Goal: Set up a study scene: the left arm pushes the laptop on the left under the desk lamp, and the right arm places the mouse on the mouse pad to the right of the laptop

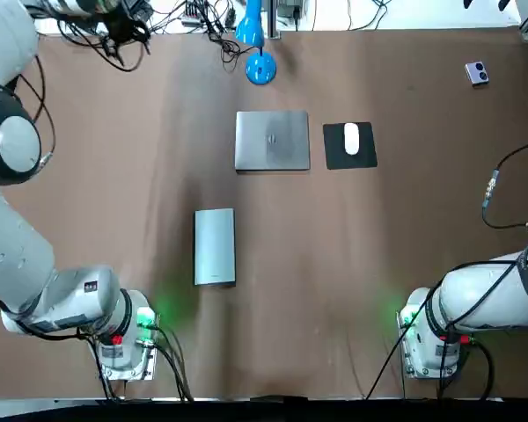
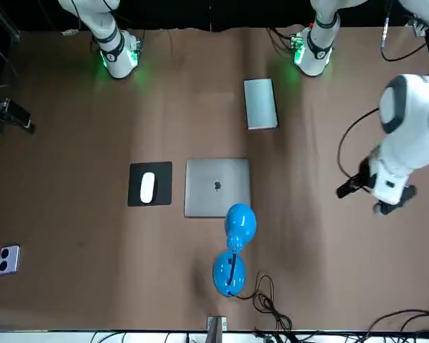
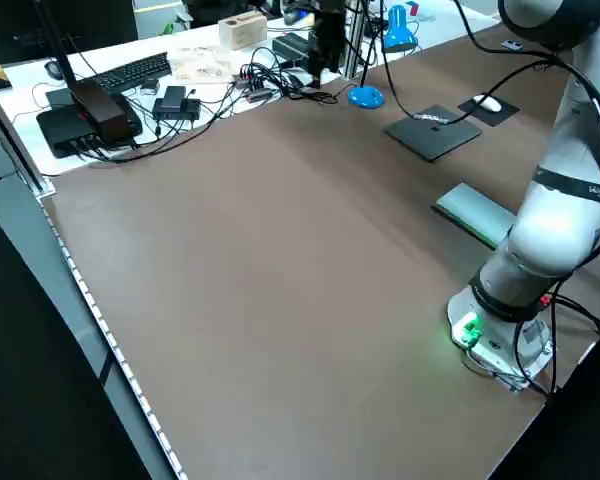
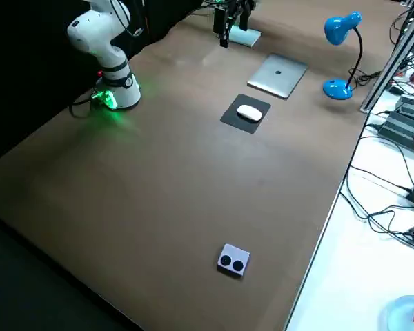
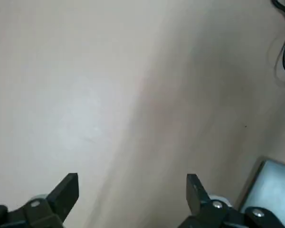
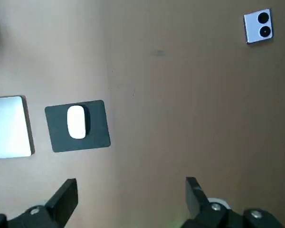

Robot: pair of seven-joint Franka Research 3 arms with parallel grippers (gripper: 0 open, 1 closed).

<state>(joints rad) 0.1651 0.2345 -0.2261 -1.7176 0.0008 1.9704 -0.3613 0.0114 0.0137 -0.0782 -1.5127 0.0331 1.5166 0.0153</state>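
Brown desk [image 1: 114, 193], cables and equipment along its far edge; top view: closed silver laptop [image 1: 272, 141] lying flat just before the base of the blue desk lamp [image 1: 260, 69]; black mouse pad [image 1: 334, 156] just beside the laptop on the robot's right, white mouse [image 1: 351, 139] resting on it; grey slab [image 1: 215, 246] lying apart, nearer the left arm [image 1: 66, 303]; small two-button device [image 1: 477, 73] far right; right arm [image 1: 488, 294] bending off the frame edge; front view: same arrangement mirrored, lamp head hanging over the laptop's lamp-side edge, both arms well apart from the items; left side view: laptop and pad far off beside the lamp, nothing touching them; right side view: mouse sitting on the pad, laptop beyond; left wrist view: left pincer [image 5: 132, 179], fingers spread wide, nothing between them, bare desk beneath, a silver corner [image 5: 273, 178] at the edge, item not identifiable; right wrist view: right pincer [image 6: 131, 183] likewise spread and empty, high above the desk, mouse and pad well below; handling, by judgement: laptop stiff, fairly heavy, smooth-cased, better slid by a push low against a side edge than lifted; mouse light, hard, rounded, slippery, best pinched across its narrow flanks; both placements appear complete.
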